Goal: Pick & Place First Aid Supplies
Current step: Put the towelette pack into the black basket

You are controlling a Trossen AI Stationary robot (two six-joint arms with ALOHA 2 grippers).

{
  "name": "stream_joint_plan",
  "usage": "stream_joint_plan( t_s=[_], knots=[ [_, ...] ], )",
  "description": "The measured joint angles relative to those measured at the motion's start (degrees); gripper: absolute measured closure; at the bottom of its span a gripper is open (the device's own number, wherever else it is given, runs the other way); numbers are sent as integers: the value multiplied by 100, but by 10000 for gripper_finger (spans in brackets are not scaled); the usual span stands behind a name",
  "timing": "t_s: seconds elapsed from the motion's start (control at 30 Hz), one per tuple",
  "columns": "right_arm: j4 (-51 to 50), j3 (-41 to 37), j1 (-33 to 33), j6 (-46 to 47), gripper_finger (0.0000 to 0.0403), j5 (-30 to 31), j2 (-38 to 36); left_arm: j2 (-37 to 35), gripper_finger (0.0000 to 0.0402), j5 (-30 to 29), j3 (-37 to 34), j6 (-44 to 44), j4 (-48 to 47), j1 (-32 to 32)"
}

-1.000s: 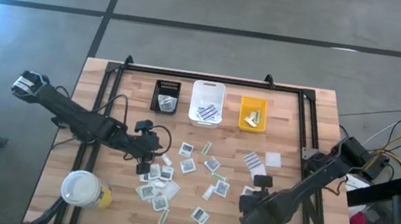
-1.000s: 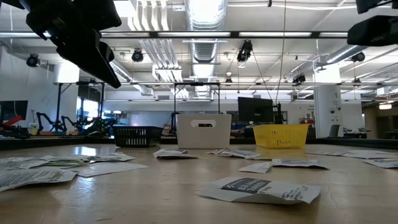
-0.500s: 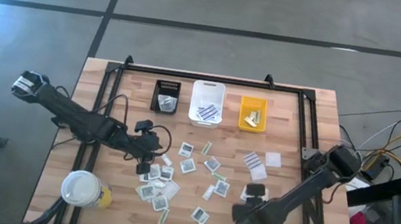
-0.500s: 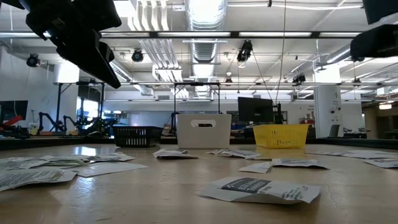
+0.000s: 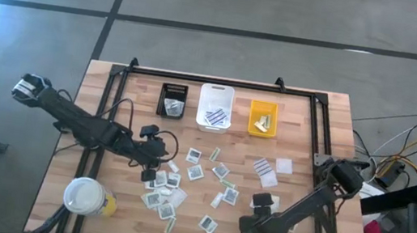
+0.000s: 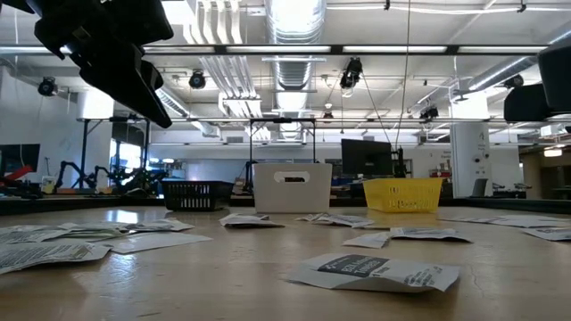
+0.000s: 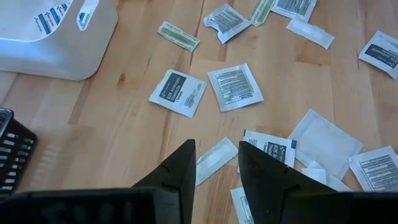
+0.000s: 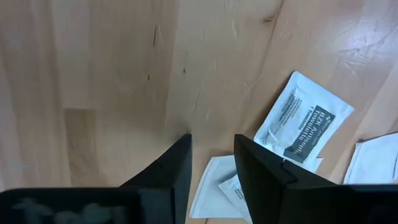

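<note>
At the near edge of the wooden table (image 5: 318, 124), toward its right side, the right gripper (image 5: 249, 230) hangs over white packets with its fingers spread a small way and nothing held between them; a white packet with a dark printed patch (image 8: 303, 128) lies just ahead of its tips, with more white packets beside it. Near the front left corner stands a large cup with a white lid (image 5: 84, 195). In the middle of the table the first aid packets (image 5: 182, 186) lie scattered flat, white squares with dark print, blue-striped ones (image 5: 265, 170) and narrow yellow-green strips (image 5: 215, 153). The left gripper (image 5: 156, 152) hovers at the left edge of that scatter, fingers apart and empty, with a pale narrow packet (image 7: 214, 159) on the wood between and just beyond its tips. Farther back, in a row, sit a black bin (image 5: 174, 91), a white bin (image 5: 217, 93) holding blue-striped packets, and a yellow bin (image 5: 264, 108) holding yellow-green strips.
</note>
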Motion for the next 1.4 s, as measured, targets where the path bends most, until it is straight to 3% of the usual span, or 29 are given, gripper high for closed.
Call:
stream_joint_plan(
  t_s=[0.13, 0.4, 0.8, 1.4],
  knots=[
    [-29, -16, -2, 0, 296, 26, -73, 0, 287, -4, 0, 2, 0, 0],
    [-165, -67, -9, -107, 315, 719, -292, 0, 287, -4, 0, 2, -1, 0],
    [-94, -294, -28, -289, 332, 728, -299, 0, 287, -23, 0, 9, -33, 0],
    [236, -671, -145, -271, 323, 436, -332, 1, 287, -28, 0, 109, -41, 2]
  ],
)
